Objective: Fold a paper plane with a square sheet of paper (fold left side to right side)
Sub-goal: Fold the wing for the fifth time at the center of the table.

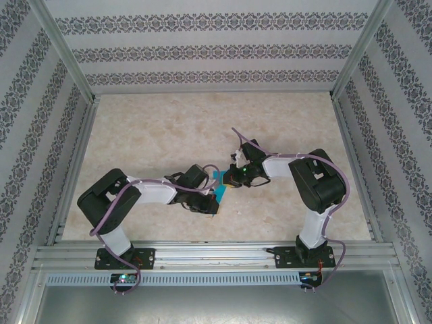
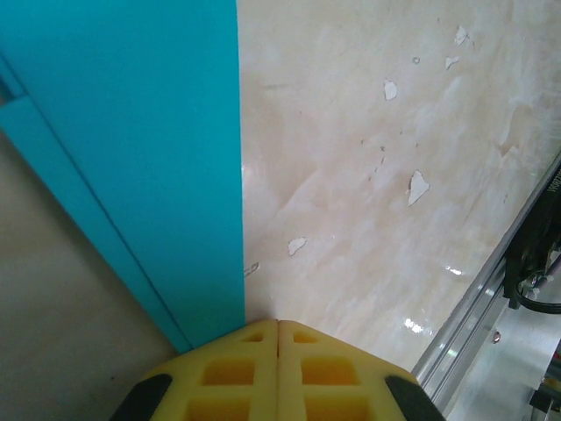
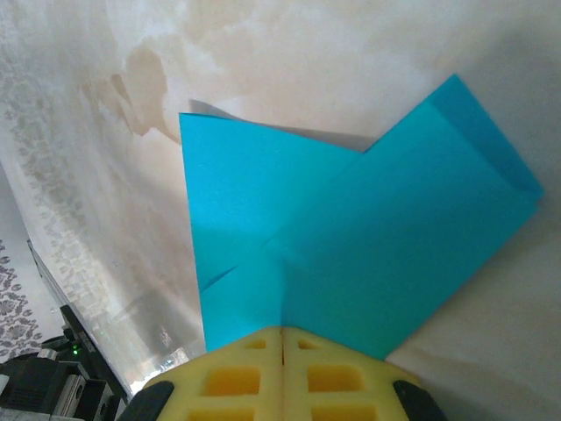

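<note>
The surface [image 1: 169, 128] is a pale beige slab with a marbled pattern, glossy enough to throw back light near its front edge. From the left wrist it [image 2: 368, 246] looks worn, with small white chips [image 2: 419, 186] scattered across it; from the right wrist a brownish stain [image 3: 145, 83] marks it [image 3: 307, 53]. Three walls [image 1: 202, 54] close it in, papered in white with grey bands of damask ornament. Aluminium posts [image 1: 64, 50] rise at the corners, and an aluminium rail [image 1: 216, 253] runs along the near edge, carrying both arm bases.

The sheet of paper [image 1: 217, 177] lies near the middle of the surface, between the two arms, which reach in from either side. It is teal and already folded: the right wrist view shows overlapping layers [image 3: 351, 237] with a crease running toward the fingertips. The left gripper [image 1: 212, 201] has its yellow fingers pressed together [image 2: 279, 323], with the straight edge of the paper [image 2: 149, 132] ending at their tips. The right gripper [image 1: 228, 181] is likewise closed [image 3: 282, 329] at the paper's near edge. I cannot tell whether either one pinches the paper or only touches it.
</note>
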Available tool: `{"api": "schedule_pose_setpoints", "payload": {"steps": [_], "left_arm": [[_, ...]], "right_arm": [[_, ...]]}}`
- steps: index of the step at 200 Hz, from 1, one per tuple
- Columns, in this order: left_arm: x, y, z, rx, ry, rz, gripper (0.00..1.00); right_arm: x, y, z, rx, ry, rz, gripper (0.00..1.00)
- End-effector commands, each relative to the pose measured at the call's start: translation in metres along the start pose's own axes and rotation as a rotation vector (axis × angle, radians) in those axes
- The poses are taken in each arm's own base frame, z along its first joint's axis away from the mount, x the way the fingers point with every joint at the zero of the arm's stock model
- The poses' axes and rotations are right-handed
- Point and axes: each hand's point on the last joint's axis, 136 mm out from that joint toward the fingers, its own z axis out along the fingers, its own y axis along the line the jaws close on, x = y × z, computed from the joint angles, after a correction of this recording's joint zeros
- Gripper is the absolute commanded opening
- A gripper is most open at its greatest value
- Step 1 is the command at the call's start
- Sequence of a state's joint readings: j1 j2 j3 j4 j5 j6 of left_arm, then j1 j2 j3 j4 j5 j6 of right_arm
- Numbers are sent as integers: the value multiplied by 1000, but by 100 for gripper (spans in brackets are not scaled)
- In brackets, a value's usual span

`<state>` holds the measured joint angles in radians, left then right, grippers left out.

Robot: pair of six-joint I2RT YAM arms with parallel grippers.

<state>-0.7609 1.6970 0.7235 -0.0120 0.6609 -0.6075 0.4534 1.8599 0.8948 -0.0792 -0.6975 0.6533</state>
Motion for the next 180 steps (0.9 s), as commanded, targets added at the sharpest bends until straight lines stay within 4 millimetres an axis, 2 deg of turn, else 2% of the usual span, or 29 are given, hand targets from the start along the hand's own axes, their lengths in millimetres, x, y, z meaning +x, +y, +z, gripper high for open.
{"api": "schedule_pose_setpoints", "payload": {"steps": [1,118,180], "left_arm": [[58,23,5,-81,173,-102,0],[58,21,-3,-98,147,-85,0],[32,4,-7,-74,67,-41,2]], "right_arm": [[12,-60,6,202,15,96,0],[11,-57,8,195,19,88,0],[13,-54,9,194,22,82,0]]}}
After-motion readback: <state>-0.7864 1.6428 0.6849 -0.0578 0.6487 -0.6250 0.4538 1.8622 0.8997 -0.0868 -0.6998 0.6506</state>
